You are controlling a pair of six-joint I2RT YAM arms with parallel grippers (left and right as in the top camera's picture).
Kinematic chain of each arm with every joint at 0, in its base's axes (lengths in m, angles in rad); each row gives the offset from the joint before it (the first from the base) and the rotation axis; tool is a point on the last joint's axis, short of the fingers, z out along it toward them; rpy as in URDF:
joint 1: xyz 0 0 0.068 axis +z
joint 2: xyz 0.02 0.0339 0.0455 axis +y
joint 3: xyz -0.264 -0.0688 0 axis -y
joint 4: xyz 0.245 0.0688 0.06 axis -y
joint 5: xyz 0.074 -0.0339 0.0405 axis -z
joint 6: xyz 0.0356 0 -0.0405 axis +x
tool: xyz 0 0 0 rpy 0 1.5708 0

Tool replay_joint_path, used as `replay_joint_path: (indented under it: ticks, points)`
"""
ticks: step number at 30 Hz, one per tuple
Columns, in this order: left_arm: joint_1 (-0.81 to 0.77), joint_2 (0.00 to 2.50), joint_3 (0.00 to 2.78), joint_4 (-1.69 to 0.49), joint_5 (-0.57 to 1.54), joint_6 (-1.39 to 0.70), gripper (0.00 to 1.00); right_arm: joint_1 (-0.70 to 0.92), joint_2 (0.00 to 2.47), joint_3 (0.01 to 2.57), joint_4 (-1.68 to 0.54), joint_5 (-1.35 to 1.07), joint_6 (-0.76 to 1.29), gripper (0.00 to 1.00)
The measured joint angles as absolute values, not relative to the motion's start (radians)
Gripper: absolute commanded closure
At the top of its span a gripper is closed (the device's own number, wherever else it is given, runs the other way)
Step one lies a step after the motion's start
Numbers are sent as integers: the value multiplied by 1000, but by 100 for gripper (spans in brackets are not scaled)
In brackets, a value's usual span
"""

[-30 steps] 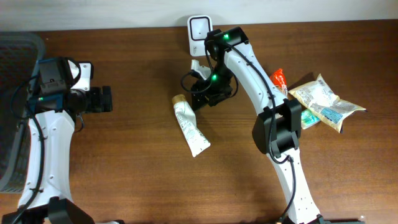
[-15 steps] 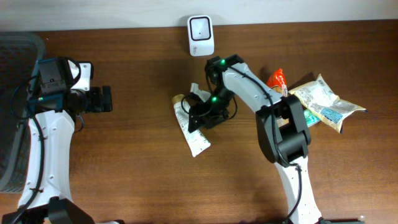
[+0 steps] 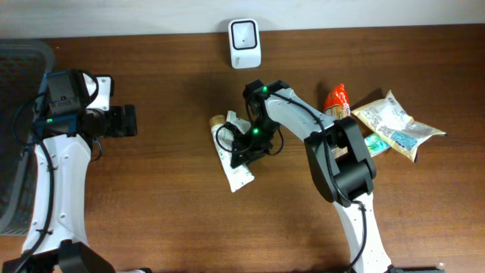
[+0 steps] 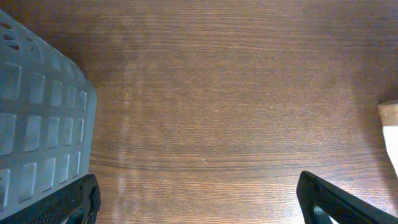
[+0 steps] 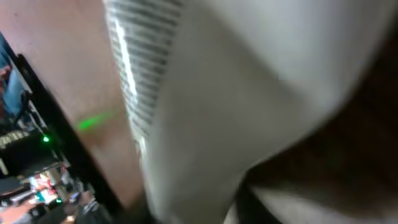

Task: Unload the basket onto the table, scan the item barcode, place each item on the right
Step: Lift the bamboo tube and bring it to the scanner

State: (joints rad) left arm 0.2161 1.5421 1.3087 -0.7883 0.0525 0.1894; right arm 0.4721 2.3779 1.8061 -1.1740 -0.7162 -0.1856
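Item 1, right gripper (image 3: 242, 149): down on the white tube (image 3: 238, 177), over its middle. The wrist view gave only blurred white tube at very close range, so we could not tell whether the jaws had closed on it.

Item 2, white tube, one: flat near the centre of the tabletop (image 3: 174, 220), cap end toward 11 o'clock, crimped end toward 5 o'clock.

Item 3, scanner (image 3: 245, 33), one: at the 12 o'clock edge, well apart from the tube.

Item 4, packets, three counted, at 3 o'clock of the right gripper: a red pouch (image 3: 337, 97), a pale bag (image 3: 394, 121), and a green-blue packet (image 3: 377, 142) partly hidden.

Item 5, left gripper (image 3: 125, 121): jaws wide, holding nothing, at 9 o'clock beside one grey basket (image 3: 15, 76).

Progress, in our judgement: early. The tube was not yet lifted and no barcode faced the scanner. The grasp was under way; the carry toward 12 o'clock and the presentation were left to do.
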Motion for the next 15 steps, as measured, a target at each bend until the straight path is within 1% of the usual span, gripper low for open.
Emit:
replay_joint_path:
  ticks: [7, 11, 13, 15]
  points:
    - [216, 1542, 1309, -789, 52, 189, 1, 466, 2376, 1810, -1134, -757, -186, 96]
    - [216, 1542, 1309, -789, 52, 189, 1, 430, 2341, 1822, -1139, -701, -183, 96]
    - [216, 1542, 1309, -789, 52, 189, 1, 415, 2259, 1822, -1175, -693, -186, 96]
    - [216, 1542, 1309, -789, 52, 189, 1, 413, 2119, 1822, -1215, -764, -241, 96]
